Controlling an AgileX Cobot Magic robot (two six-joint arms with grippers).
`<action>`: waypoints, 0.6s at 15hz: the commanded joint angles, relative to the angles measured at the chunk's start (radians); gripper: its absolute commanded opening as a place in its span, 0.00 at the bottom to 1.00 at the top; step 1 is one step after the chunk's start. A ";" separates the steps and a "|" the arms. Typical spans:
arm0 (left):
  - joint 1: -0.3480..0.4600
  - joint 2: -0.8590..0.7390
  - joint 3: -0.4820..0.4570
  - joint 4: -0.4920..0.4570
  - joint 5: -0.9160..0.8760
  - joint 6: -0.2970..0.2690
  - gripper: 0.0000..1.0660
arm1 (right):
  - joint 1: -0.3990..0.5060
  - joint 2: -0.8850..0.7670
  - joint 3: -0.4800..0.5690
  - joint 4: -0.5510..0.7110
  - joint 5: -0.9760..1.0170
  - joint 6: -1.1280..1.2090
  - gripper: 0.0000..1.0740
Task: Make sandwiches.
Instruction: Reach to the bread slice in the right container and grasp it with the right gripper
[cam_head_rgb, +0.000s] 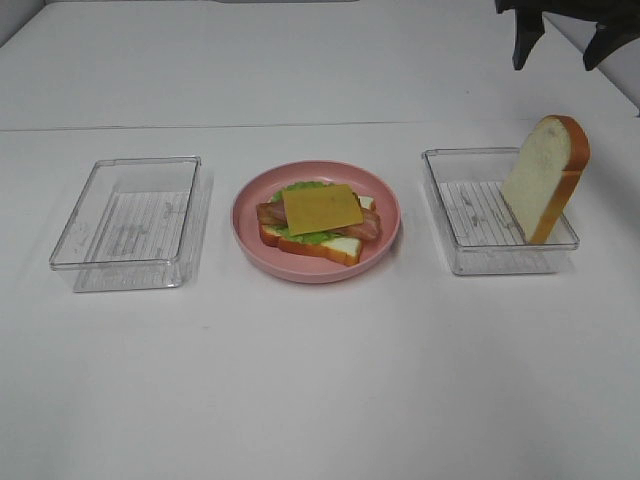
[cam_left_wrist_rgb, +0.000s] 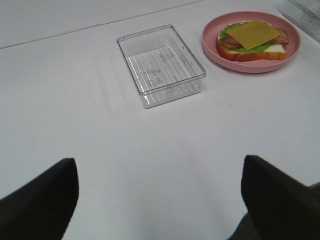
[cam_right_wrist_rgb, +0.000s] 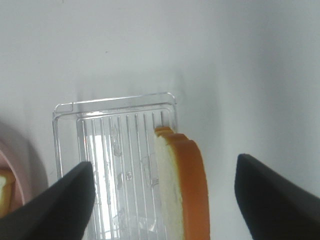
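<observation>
One open-faced stack on the pink plate (cam_head_rgb: 385, 238), one bread slice (cam_head_rgb: 545, 175) apart in the right-hand tray (cam_head_rgb: 440, 215).
The sandwich stack (cam_head_rgb: 320, 222) lies mid-tabletop: bread base, lettuce, bacon, cheese slice (cam_head_rgb: 321, 209) on top. The loose slice stands tilted on edge against the right tray's outer wall. The left-hand tray (cam_head_rgb: 80, 238) sits beside the plate toward the left edge. Right gripper (cam_right_wrist_rgb: 162, 197) hangs above the loose slice, jaws spread wide, touching nothing; left gripper (cam_left_wrist_rgb: 160, 197) likewise released over bare tabletop (cam_head_rgb: 320, 400).

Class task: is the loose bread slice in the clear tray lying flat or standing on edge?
Standing on edge. The bread slice leans against the right-hand tray's wall, its top rising well above the rim.
</observation>
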 joint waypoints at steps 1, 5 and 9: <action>0.001 -0.025 0.007 -0.002 -0.011 -0.003 0.79 | -0.033 -0.055 0.052 0.043 0.080 -0.047 0.68; 0.001 -0.025 0.007 -0.002 -0.011 -0.003 0.79 | -0.042 -0.128 0.196 0.059 0.080 -0.083 0.68; 0.001 -0.025 0.007 -0.002 -0.011 -0.003 0.79 | -0.042 -0.079 0.214 0.062 0.073 -0.101 0.68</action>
